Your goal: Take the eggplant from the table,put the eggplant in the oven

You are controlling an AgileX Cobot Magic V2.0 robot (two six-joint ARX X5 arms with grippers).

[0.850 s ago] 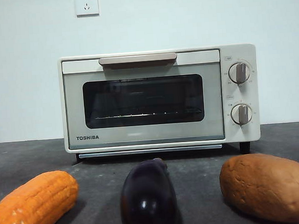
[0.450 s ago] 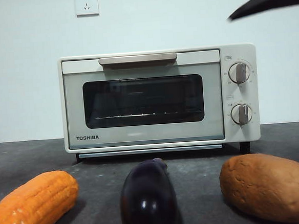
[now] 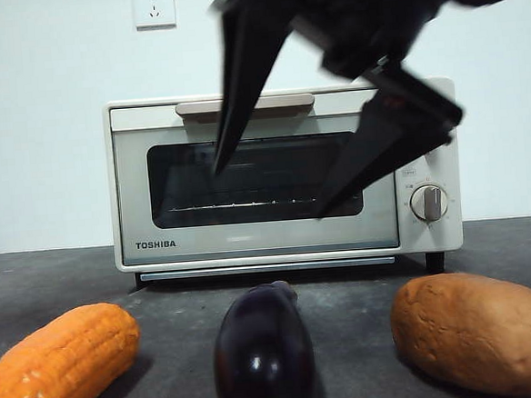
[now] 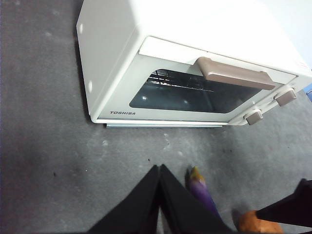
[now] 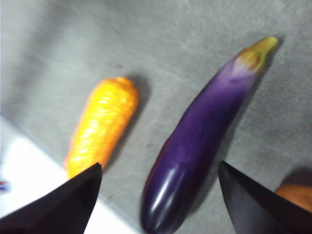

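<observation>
One eggplant (image 3: 263,352), one corn cob (image 3: 58,366) and one sweet potato (image 3: 480,332) are lying before one oven (image 3: 282,175). The right gripper (image 3: 270,191), spread wide, is hovering seemingly above the eggplant, apart; the left gripper (image 4: 160,168) is sitting pressed together.

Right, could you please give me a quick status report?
Right claw open above eggplant, not touching. Left claw shut, waiting. Oven door closed. Corn and sweet potato flank eggplant.
</observation>
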